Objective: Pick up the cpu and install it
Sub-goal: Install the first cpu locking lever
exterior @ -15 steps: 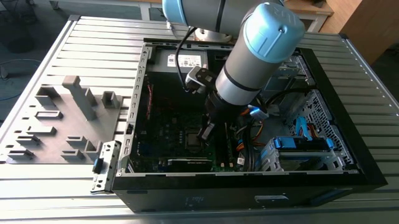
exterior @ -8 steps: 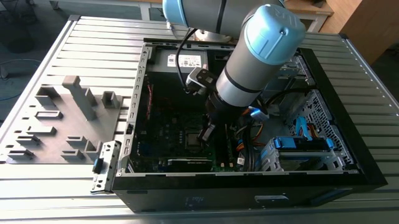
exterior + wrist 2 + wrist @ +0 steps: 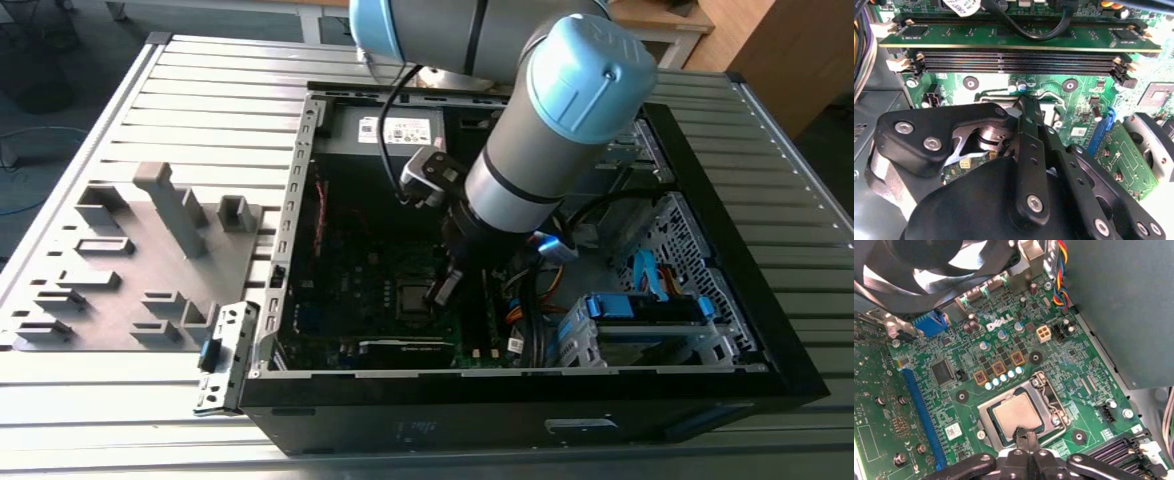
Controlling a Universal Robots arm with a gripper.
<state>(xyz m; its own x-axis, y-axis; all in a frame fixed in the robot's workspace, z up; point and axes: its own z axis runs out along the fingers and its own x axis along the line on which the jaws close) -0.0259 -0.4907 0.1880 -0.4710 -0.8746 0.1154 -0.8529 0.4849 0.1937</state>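
The cpu, a small silver-grey square, lies flat in the metal-framed socket on the green motherboard. My gripper is shut, its fingers pressed together into one narrow tip that rests at the cpu's near edge. In the exterior view the gripper reaches down into the open computer case, right beside the cpu. The second wrist view looks over the black finger linkage, which hides the socket.
A memory stick and empty slots lie close beside the gripper. A fan, cables and a grey box crowd the case's far end. A blue drive cage sits at the exterior view's right, a grey fixture plate at its left.
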